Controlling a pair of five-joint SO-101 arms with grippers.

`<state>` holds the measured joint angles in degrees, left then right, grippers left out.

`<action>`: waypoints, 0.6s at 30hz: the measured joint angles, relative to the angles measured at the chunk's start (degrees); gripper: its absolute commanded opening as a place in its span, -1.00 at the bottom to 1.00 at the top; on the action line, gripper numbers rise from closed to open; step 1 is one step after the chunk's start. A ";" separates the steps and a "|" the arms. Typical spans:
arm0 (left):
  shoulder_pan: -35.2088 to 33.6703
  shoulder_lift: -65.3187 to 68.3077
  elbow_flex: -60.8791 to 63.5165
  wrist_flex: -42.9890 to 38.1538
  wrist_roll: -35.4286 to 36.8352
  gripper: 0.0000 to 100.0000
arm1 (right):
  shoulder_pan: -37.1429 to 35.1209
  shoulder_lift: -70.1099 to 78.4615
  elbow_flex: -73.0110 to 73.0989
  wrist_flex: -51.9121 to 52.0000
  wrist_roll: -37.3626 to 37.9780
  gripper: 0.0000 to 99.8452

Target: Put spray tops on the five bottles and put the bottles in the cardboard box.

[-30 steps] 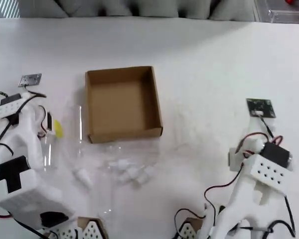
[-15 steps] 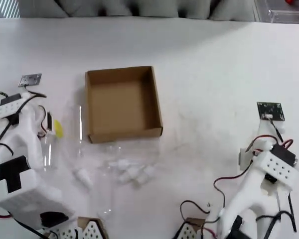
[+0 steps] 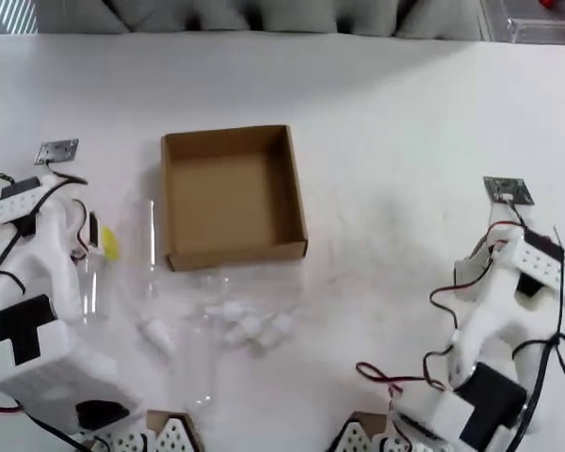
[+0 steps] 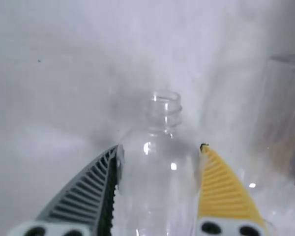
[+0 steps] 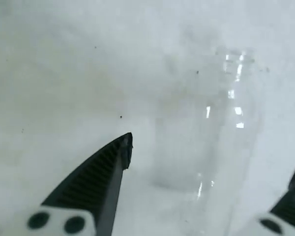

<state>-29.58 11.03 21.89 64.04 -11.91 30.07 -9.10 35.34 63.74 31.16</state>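
Found cardboard box (image 3: 231, 193) empty w/ spray tops (image 3: 250, 325) heaped just in front, 0/5 capped afaict. Saw left gripper (image 4: 160, 147) clamped on uncapped bottle (image 4: 160, 169) left of box, right gripper (image 5: 211, 157) spread apart by second bottle (image 5: 206, 113) well right of box.

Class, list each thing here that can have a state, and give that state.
cardboard box: open, empty.
left gripper: shut on bottle.
bottle: gripped, no spray top.
right gripper: open.
second bottle: ungripped.
spray tops: loose, unfitted.
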 measured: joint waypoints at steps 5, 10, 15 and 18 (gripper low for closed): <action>0.00 0.00 0.00 0.00 0.00 -0.87 | -1.93 3.25 -8.09 9.76 -0.18 -0.34; 0.00 0.00 0.00 0.00 0.00 -0.87 | -5.19 3.60 -13.01 19.16 -0.35 -0.96; 0.00 0.00 0.00 0.00 0.00 -0.87 | -8.88 3.60 -14.07 25.93 -0.35 -0.86; 0.00 0.00 0.00 0.00 0.00 -0.87 | -11.52 2.81 -14.07 30.15 -1.05 -0.95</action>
<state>-29.58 11.03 21.89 64.04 -11.91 18.55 -6.29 21.27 93.89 30.11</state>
